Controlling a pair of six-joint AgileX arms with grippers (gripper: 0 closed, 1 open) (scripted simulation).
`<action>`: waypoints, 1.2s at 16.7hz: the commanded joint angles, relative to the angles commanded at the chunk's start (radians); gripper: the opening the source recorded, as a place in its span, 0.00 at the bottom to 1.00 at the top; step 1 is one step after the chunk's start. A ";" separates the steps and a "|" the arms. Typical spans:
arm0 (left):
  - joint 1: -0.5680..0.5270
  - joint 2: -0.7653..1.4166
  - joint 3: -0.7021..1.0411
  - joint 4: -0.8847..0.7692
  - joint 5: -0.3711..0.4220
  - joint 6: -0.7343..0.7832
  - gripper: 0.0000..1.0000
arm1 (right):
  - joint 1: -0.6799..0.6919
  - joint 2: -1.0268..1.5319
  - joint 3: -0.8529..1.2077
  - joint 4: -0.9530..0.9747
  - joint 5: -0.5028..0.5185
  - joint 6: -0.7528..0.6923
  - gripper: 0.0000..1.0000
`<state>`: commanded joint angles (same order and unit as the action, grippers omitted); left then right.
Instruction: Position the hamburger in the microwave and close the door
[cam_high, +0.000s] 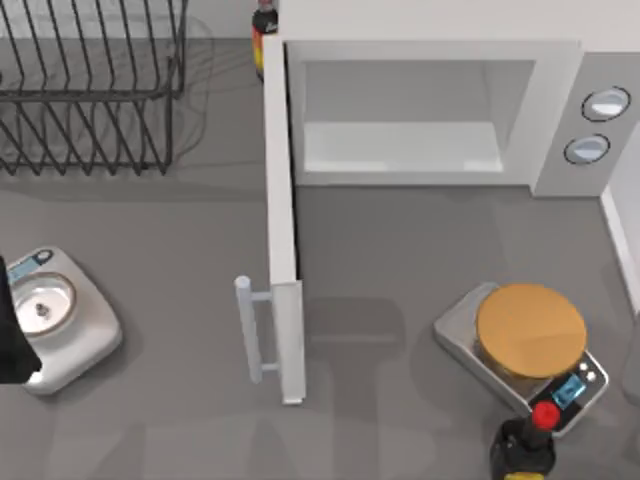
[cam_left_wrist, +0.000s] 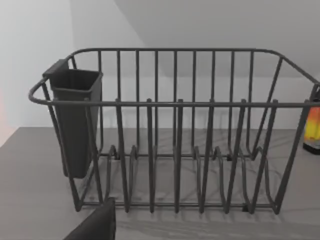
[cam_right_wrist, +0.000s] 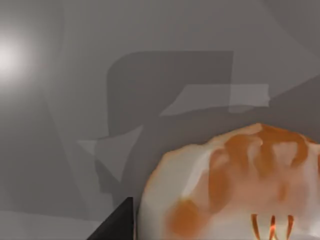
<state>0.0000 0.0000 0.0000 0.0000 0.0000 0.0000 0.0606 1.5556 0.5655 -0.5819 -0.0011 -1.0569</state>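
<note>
**A:** Where is the hamburger (cam_right_wrist: 235, 185)?

**B:** In the right wrist view it sits close under the camera, just beside the dark tip of the right gripper (cam_right_wrist: 117, 225), with grey bench (cam_right_wrist: 60, 125) behind it. We cannot tell whether those jaws are open, closed or gripping it.

**A:** How will it handle?

**B:** We judge it light and soft, with a glossy rounded top that could slip. We would take it low across the sides and squeeze gently, so the bun is not crushed.

**A:** What stands in the way?

**B:** The microwave (cam_high: 560, 110) is open. Its door (cam_high: 282, 240) juts out from the cavity's left edge toward the front, handle (cam_high: 248, 330) on its left face. The route from the right passes over a scale (cam_high: 458, 330) carrying a tan disc (cam_high: 530, 328), with a red-capped bottle (cam_high: 535, 440) near it.

**A:** And the left side?

**B:** The left gripper (cam_left_wrist: 95, 225) is parked at the bench's left, facing the rack (cam_high: 90, 90). Its jaws we cannot judge either.
</note>
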 joint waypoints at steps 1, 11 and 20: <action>0.000 0.000 0.000 0.000 0.000 0.000 1.00 | 0.000 0.000 0.000 0.000 0.000 0.000 0.02; 0.000 0.000 0.000 0.000 0.000 0.000 1.00 | 0.000 -0.070 0.052 -0.111 -0.006 0.019 0.00; 0.000 0.000 0.000 0.000 0.000 0.000 1.00 | -0.004 -0.207 0.295 -0.503 -0.006 0.007 0.00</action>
<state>0.0000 0.0000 0.0000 0.0000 0.0000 0.0000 0.0562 1.3486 0.8610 -1.0847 -0.0069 -1.0500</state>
